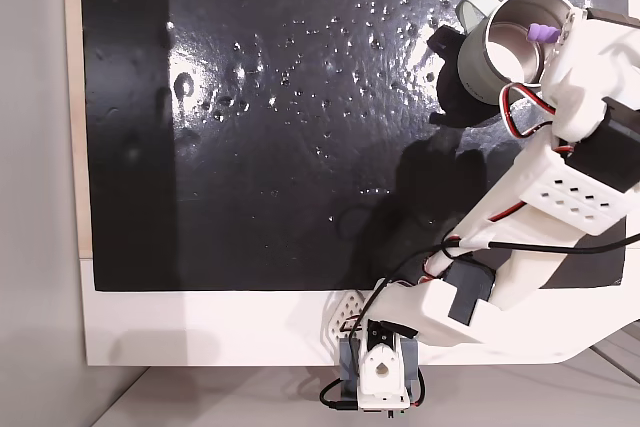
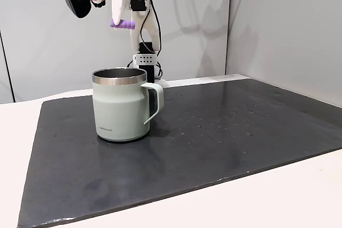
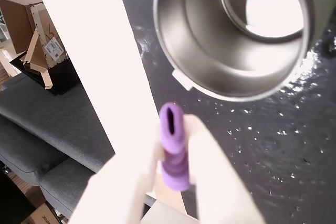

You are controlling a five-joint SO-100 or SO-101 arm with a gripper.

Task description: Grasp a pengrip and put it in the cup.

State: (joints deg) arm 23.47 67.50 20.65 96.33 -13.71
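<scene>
One arm was on the rig, its gripper (image 2: 122, 21) raised above the cup (image 2: 121, 105) in a fixed view, fingers pinched on the pengrip (image 2: 122, 23). The pengrip, a small purple ribbed tube, hung clear of the cup's rim with open air between them. In the other fixed view, taken from above, the pengrip (image 1: 541, 33) appeared over the cup's (image 1: 505, 57) steel interior, near the far edge of the opening, with the gripper (image 1: 548, 35) closed on it.

The wrist view showed the pengrip (image 3: 174, 148) held between the two pale fingers (image 3: 210, 161), its hollow end pointing towards the cup (image 3: 210, 51). The cup's shiny inside was visible there, and nothing could be seen lying in it.

The cup stood upright on a black mat (image 2: 224, 132), handle (image 2: 154, 102) turned to the right in the side-on fixed view. Small lettering ran along the lower wall of the cup (too small to read with confidence). The mat bore scattered droplets or specks (image 1: 300, 57) that caught the light. It lay on a white table (image 1: 200, 327).

A cardboard box (image 3: 23, 19) carrying a white printed label (image 3: 54, 49) showed at the left of the wrist view (text not legible), beside a grey sofa (image 3: 47, 129). Red, white and black cables (image 1: 520, 107) ran along the arm.
</scene>
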